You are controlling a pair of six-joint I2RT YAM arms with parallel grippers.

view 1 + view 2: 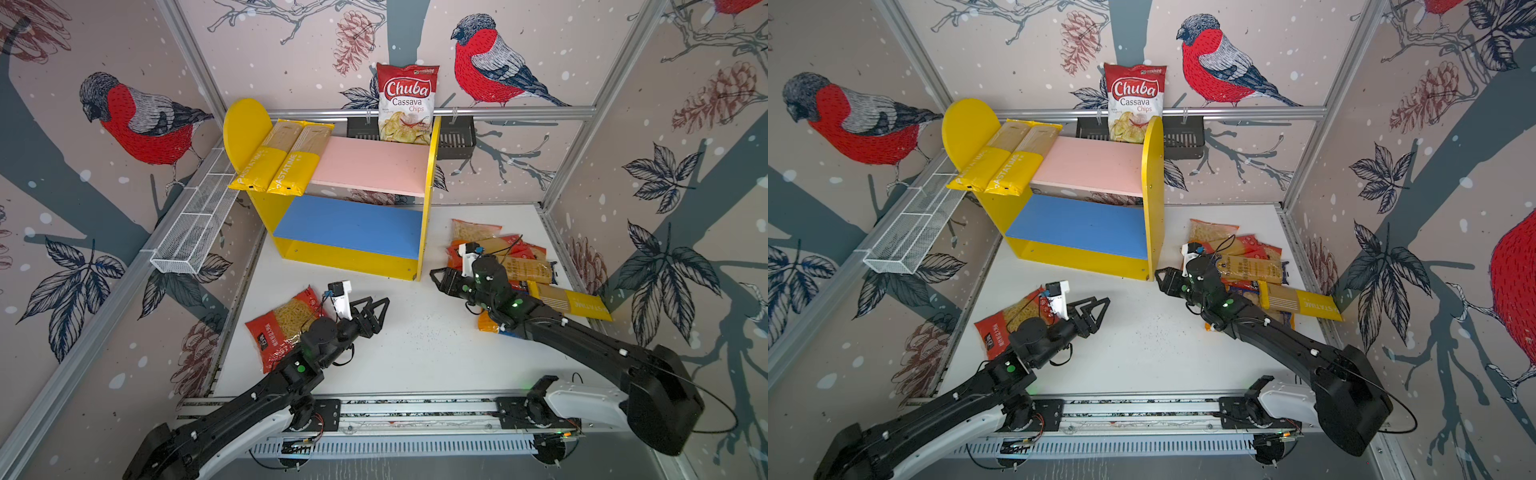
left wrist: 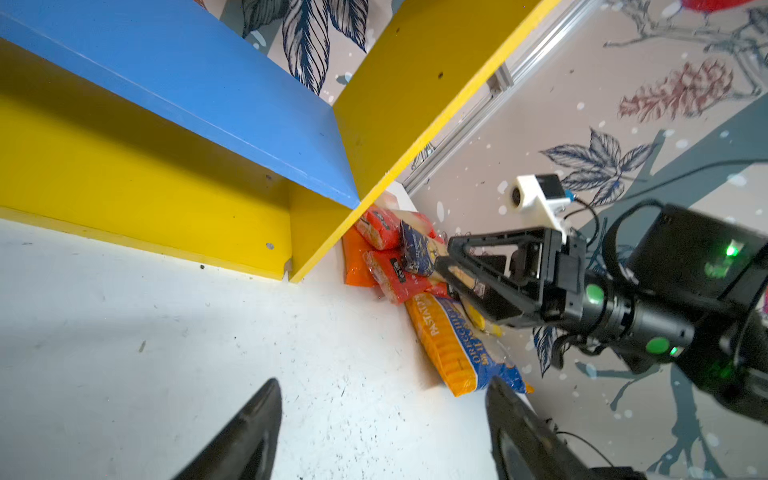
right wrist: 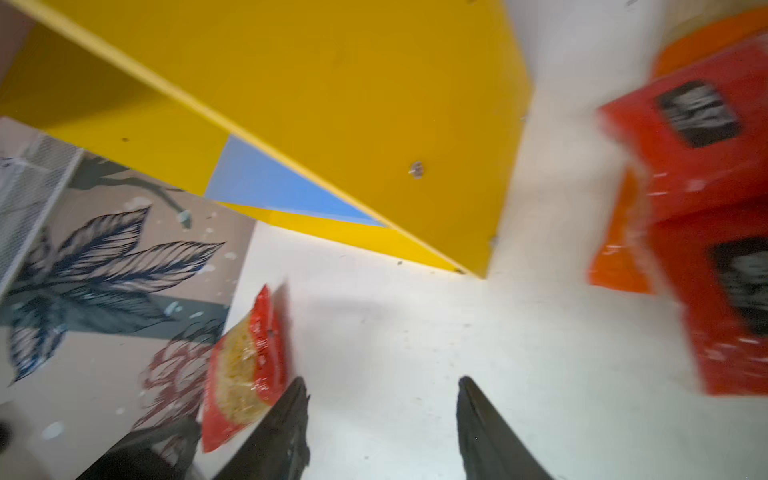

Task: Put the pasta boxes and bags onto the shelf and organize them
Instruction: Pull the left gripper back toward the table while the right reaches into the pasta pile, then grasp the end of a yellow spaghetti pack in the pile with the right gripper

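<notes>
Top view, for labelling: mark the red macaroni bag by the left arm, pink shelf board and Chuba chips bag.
Red plastic macaroni bag (image 1: 287, 319): a top view, clear pasta window.
Pink upper shelf board (image 1: 374, 166): a top view, bare middle.
Red-white Chuba chips bag (image 1: 406, 89): a top view, logo.

Two PASTATIME packs (image 1: 1013, 174) on pink board (image 1: 1096, 164) of shelf (image 1: 1152, 199) — other packs (image 1: 1250, 268) piled on table (image 1: 1142, 345) at right.

place: robot test cell in a lab | walls: panels (image 1: 291, 50) printed with birds and pinecones, held in a bare metal frame (image 1: 519, 111) | counter (image 1: 415, 353): white, walled on three sides | rig: left arm (image 1: 266, 386) and right arm (image 1: 582, 345), black, mounted on a rail (image 1: 415, 409) at the front edge
</notes>
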